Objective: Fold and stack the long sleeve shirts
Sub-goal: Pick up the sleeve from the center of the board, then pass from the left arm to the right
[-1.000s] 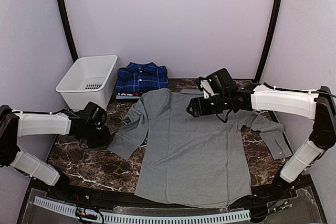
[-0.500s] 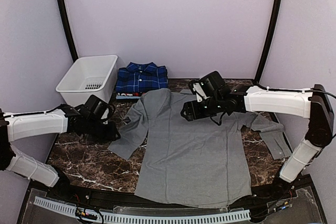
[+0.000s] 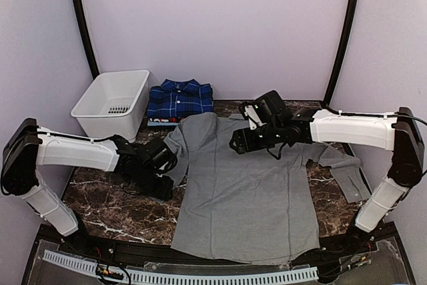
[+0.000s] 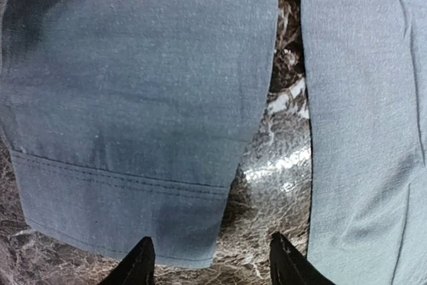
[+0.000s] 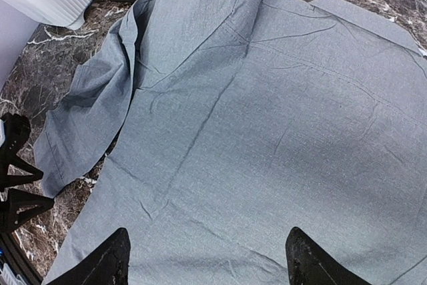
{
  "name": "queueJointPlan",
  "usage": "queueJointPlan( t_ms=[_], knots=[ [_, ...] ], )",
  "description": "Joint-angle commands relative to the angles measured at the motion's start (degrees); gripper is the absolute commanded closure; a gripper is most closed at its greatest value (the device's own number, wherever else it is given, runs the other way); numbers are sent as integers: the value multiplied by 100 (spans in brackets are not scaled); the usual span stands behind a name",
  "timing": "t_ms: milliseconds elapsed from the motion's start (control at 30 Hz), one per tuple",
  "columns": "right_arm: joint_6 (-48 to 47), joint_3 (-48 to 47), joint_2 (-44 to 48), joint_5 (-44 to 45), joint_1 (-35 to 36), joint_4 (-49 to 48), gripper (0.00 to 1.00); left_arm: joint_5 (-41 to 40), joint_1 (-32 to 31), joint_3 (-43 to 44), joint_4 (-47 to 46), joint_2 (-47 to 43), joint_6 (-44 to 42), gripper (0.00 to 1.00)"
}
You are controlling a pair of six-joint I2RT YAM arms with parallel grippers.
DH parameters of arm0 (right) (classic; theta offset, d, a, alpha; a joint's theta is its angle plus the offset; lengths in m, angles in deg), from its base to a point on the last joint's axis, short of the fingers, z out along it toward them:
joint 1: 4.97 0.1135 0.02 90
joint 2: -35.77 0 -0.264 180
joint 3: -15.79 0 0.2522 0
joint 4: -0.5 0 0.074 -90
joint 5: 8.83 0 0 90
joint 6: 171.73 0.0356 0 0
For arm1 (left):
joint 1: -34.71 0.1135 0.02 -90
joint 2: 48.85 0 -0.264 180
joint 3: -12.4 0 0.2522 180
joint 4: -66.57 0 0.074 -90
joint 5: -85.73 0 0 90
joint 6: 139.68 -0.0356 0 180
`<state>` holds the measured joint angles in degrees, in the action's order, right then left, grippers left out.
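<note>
The light grey long sleeve shirt (image 3: 247, 185) lies spread flat on the marble table, both sleeves out to the sides. My left gripper (image 3: 164, 185) hovers open just above the cuff of its left sleeve (image 4: 133, 98). Its fingertips (image 4: 212, 266) straddle the cuff's corner, with the shirt's body (image 4: 367, 131) to the right. Over the upper back of the shirt (image 5: 267, 111) my right gripper (image 3: 240, 142) hangs open and empty (image 5: 210, 261). The dark blue plaid shirt (image 3: 179, 100) lies folded at the back, on another with red and white edges (image 3: 160, 122).
A white plastic basket (image 3: 113, 101) stands at the back left, beside the folded stack. The grey shirt's right sleeve (image 3: 347, 171) trails toward the right arm's base. Bare marble (image 3: 107, 205) shows to the left of the shirt.
My left arm swung right from beside the basket to the grey sleeve's cuff, and its jaws opened. The right gripper shifted slightly left, then held still.
</note>
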<state>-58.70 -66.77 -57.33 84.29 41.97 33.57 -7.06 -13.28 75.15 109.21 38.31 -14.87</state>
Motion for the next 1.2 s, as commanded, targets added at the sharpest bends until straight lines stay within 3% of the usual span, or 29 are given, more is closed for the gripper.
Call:
queueJointPlan(
  t_ms=[0,167,300,433,733,833,1167],
  knots=[
    [52,-3,182,201,107,-297,23,-184,-164,254,391,386,-207,43],
    [70,141,336,413,239,-462,23,-397,-276,358,599,895,-219,51],
    [70,281,503,492,321,-680,23,-586,-281,439,677,991,-187,81],
    [88,436,631,210,368,-984,24,-535,-276,712,779,784,-190,98],
    [541,574,482,-818,378,-1485,25,14,-265,1647,842,232,-226,100],
    [765,710,469,-1148,377,-1799,26,554,-183,1805,648,127,-132,100],
    [579,1543,830,-1397,593,-3051,27,2965,654,1557,-1415,61,982,100]
  ],
)
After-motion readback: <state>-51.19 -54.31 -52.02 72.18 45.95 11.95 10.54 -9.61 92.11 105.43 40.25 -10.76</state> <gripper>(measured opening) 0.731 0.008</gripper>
